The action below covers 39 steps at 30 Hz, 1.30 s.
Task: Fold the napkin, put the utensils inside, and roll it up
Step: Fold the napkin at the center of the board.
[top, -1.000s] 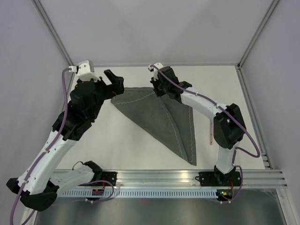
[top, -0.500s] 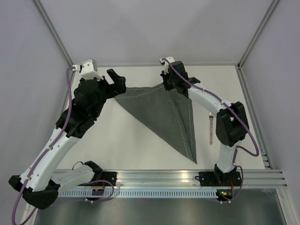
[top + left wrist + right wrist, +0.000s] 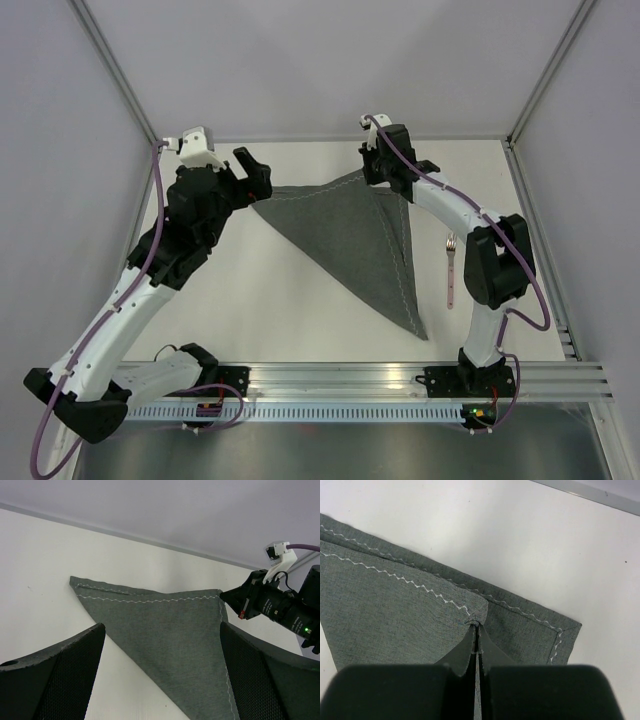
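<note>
The dark grey napkin [image 3: 350,235] lies folded into a triangle on the white table, its point toward the near edge. At the far right corner of the cloth, my right gripper [image 3: 384,172] is shut on the top layer's corner. In the right wrist view that pinched corner sits at the right gripper's tips [image 3: 476,626], a little short of the lower layer's corner [image 3: 560,635]. My left gripper [image 3: 252,177] hovers open by the napkin's far left corner. The napkin [image 3: 165,625] shows between the wide-apart left fingers [image 3: 55,680]. The fork [image 3: 451,272], with a pink handle, lies right of the cloth.
The right arm's forearm [image 3: 450,205] reaches over the table's right side, just above the fork. The enclosure's frame posts [image 3: 525,120] and walls bound the back and sides. A metal rail [image 3: 350,380] runs along the near edge.
My right gripper has carried the napkin's top corner toward the back right, widening the fold into a fuller triangle. My left arm has shifted slightly right and stayed open.
</note>
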{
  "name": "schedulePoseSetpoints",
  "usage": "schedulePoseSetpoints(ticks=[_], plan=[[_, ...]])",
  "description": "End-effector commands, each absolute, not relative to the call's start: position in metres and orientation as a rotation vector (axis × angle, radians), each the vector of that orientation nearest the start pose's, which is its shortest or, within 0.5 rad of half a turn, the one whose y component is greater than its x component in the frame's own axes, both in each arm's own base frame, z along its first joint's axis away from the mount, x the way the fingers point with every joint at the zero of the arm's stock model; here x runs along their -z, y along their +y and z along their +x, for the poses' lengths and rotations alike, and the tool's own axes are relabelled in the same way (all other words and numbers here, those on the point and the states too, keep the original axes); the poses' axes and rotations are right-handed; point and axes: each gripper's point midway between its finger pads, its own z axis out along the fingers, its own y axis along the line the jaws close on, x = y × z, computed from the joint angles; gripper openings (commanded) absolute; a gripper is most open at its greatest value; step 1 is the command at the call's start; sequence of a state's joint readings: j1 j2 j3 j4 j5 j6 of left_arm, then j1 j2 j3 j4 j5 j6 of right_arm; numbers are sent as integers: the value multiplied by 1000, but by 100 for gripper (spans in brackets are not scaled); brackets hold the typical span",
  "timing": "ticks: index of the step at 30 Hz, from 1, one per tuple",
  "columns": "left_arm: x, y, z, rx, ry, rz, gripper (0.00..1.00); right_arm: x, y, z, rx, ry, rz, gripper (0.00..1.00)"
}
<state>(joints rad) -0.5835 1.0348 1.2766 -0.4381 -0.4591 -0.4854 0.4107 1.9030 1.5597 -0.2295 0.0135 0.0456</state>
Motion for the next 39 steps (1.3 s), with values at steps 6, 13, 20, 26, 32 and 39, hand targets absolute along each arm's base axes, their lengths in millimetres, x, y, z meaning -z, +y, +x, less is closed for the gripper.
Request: schedulePoseSetpoints(ticks=[6,13,20,26,32,39], plan=[[-380,-138,319,411,1717,-254,100,-166,201,515,-260,2101,-306,0],[-376,-140,321,417,1725,-254,100,-161,193,516,-255,2108,-286,0],[-371,-141,324,411,1736,-255,100,-153,187,516,-252,2124,-261,0],[-368,-140,326,413,1741,-259,100,-161,184,515,-259,2114,-238,1],[-364,-143,327,424,1749,-257,100,-166,179,513,-256,2129,-202,1],[-360,-144,330,429,1757,-255,100,-166,169,515,-237,2143,-153,1]])
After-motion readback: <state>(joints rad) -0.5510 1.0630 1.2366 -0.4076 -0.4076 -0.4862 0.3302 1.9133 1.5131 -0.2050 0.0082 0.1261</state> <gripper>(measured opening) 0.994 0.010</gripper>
